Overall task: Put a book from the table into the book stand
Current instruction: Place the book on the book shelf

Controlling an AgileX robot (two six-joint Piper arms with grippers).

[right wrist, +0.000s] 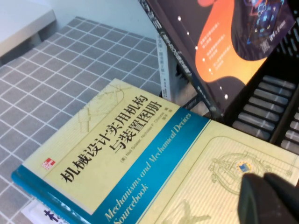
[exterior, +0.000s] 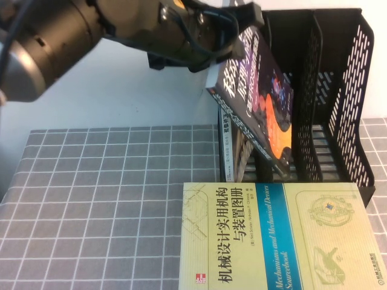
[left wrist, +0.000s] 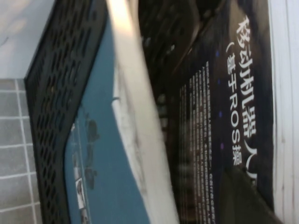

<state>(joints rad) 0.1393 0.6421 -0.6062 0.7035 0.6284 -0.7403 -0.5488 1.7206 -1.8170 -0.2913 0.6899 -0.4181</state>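
Left end effector (exterior: 242,24) clamping tilted book (exterior: 260,103) at book stand (exterior: 338,90), right end effector (right wrist: 271,198) closed.

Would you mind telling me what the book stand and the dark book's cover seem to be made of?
The book stand looks like moulded black plastic, matt, with perforated, slotted walls. The book, held at its top edge by the left gripper, seems to be a paperback with a glossy cover. The right gripper hovers over the yellow-green book.
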